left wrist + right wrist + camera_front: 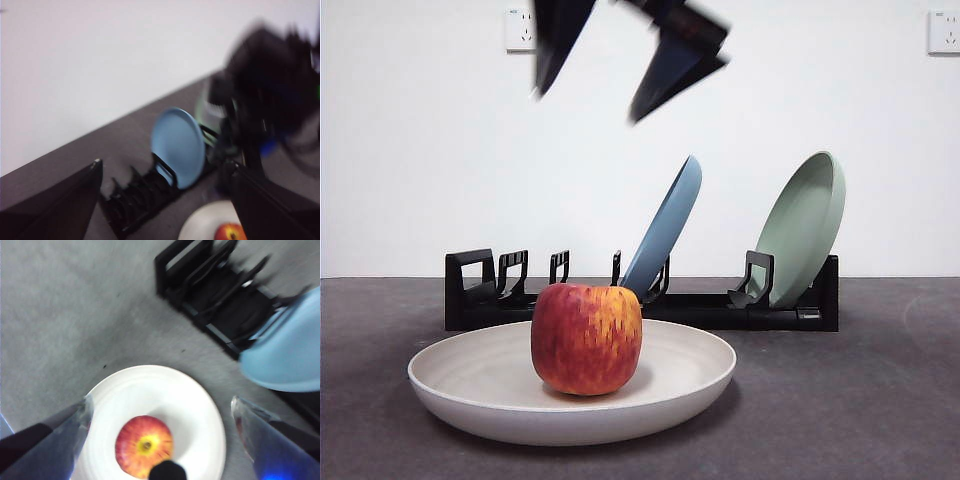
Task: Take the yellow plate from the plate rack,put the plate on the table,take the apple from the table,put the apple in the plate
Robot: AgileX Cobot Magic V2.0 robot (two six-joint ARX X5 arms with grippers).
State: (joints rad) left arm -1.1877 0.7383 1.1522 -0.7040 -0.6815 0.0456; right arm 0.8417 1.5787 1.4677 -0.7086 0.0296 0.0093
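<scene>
The apple (586,338) is seen resting upright inside the yellow plate (450,372), which lies flat on the table (880,400) in front of the plate rack (720,308). Both parts of the task can therefore be judged done: the plate is out of the rack and the fruit is set within it, slightly off the middle. The right gripper (160,440) is held above the apple with its fingers spread wide and nothing between them. The left gripper (165,200) is raised off to the side, its fingers likewise parted and empty. A blue plate (665,228) and a sage-green plate (805,225) are left leaning in the rack. Little appears to remain except withdrawal of the arms.
</scene>
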